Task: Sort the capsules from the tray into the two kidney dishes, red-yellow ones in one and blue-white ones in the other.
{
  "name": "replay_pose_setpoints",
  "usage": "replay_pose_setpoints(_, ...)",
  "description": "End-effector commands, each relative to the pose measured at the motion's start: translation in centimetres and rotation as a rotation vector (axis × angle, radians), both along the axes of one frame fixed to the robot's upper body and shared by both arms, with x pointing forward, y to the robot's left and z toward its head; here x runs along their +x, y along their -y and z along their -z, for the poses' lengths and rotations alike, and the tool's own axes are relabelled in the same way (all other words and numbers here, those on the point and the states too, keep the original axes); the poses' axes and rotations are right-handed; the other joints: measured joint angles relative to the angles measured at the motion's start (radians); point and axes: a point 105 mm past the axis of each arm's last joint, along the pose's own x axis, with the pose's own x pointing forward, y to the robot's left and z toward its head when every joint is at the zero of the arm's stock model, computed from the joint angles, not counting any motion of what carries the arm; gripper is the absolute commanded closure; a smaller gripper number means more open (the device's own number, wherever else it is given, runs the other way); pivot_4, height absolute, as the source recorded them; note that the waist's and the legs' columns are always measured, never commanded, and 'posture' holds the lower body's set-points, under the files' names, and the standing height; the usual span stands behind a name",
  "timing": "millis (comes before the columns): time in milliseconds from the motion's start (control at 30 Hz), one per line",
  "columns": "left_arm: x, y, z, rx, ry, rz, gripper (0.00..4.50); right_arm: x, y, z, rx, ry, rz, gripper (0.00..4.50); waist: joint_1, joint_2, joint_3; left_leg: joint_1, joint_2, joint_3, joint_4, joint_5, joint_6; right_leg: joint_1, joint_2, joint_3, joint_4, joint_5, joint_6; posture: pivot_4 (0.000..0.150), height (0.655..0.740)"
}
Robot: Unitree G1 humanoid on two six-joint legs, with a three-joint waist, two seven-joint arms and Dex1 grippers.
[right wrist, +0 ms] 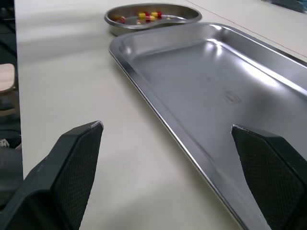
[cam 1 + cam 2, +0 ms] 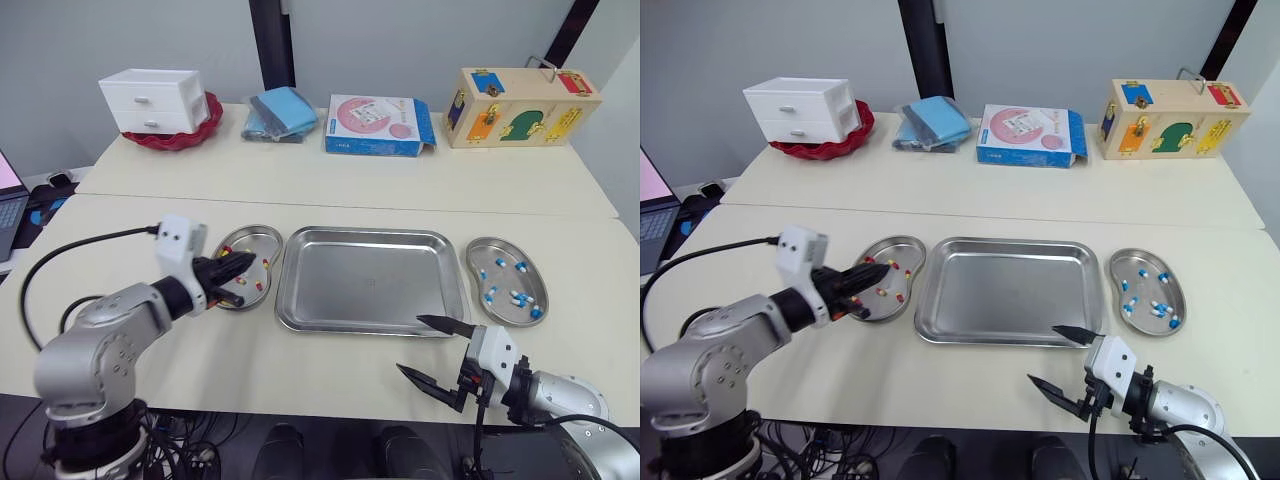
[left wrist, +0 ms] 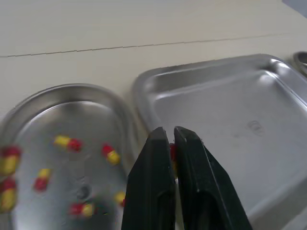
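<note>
I have my left gripper (image 3: 170,133) pinching a red-yellow capsule (image 3: 171,149) above the left kidney dish (image 3: 86,122), and my right gripper (image 2: 410,344) spread wide.

Cream tables (image 2: 350,180) abutting — pale grey wall (image 2: 120,40) behind, dark upright (image 2: 272,45), perhaps pillar.

The tray (image 2: 1010,295) is set between two dishes. Red-yellow capsules (image 2: 898,297) are contained in the left dish (image 2: 902,241), blue-white capsules (image 2: 1158,308) in the right dish (image 2: 1137,256). The left gripper (image 2: 875,272) is held over the left dish; the right gripper (image 2: 1045,355) is spread wide near the tray's front edge.
</note>
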Motion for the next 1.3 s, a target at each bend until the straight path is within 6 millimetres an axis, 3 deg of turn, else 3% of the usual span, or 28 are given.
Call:
replay_pose_setpoints(33, -0.5, -2.0, -0.9, 0.040, 0.064, -0.105, 4.48, 0.1, -0.4, -0.7, 0.022, 0.023, -0.042, 0.00, 0.002, 0.000, 0.000, 0.000, 0.000, 0.000, 0.000, 0.000, 0.000, 0.000, 0.000, 0.000, 0.000, 0.000, 0.000, 0.150, 0.7400)
replay_pose_setpoints(167, -0.2, -3.2, -0.5, 0.069, 0.075, -0.185, 4.48, 0.5, -0.6, -0.9, 0.026, 0.028, -0.049, 0.00, 0.001, -0.001, 0.000, 0.000, 0.000, 0.000, 0.000, 0.000, 0.000, 0.000, 0.000, 0.000, 0.000, 0.000, 0.000, 0.150, 0.7400)
replay_pose_setpoints(367, 0.8, -2.0, -1.0, 0.039, 0.100, -0.122, 4.48, 0.7, -0.7, -1.0, 0.028, 0.033, -0.047, 0.00, -0.001, -0.001, 0.000, 0.000, 0.000, 0.000, 0.000, 0.000, 0.000, 0.000, 0.000, 0.000, 0.000, 0.000, 0.000, 0.150, 0.7400)
replay_pose_setpoints(467, 1.3, -2.3, -1.2, 0.038, 0.112, -0.135, 3.75, 0.6, -0.6, -1.0, 0.028, 0.031, -0.034, 0.00, -0.001, -0.001, 0.000, 0.000, 0.000, 0.000, 0.000, 0.000, 0.000, 0.000, 0.000, 0.000, 0.001, 0.000, 0.000, 0.150, 0.7400)
replay_pose_setpoints(833, 1.0, -1.4, -1.5, 0.027, 0.120, -0.066, 0.31, 0.4, -0.8, -1.1, 0.033, 0.024, -0.017, 0.00, -0.004, -0.001, 0.000, 0.000, 0.000, 0.000, 0.000, 0.000, 0.000, 0.000, 0.000, 0.000, 0.000, 0.000, 0.000, 0.150, 0.7400)
replay_pose_setpoints(1300, -1.0, -2.6, -0.6, 0.129, 0.189, -0.036, 0.31, 0.5, 0.4, -1.6, 0.015, 0.036, 0.027, 0.00, -0.004, -0.001, 0.000, 0.000, 0.000, 0.000, -0.001, 0.000, 0.000, -0.001, 0.000, 0.000, 0.000, 0.000, 0.000, 0.150, 0.7400)
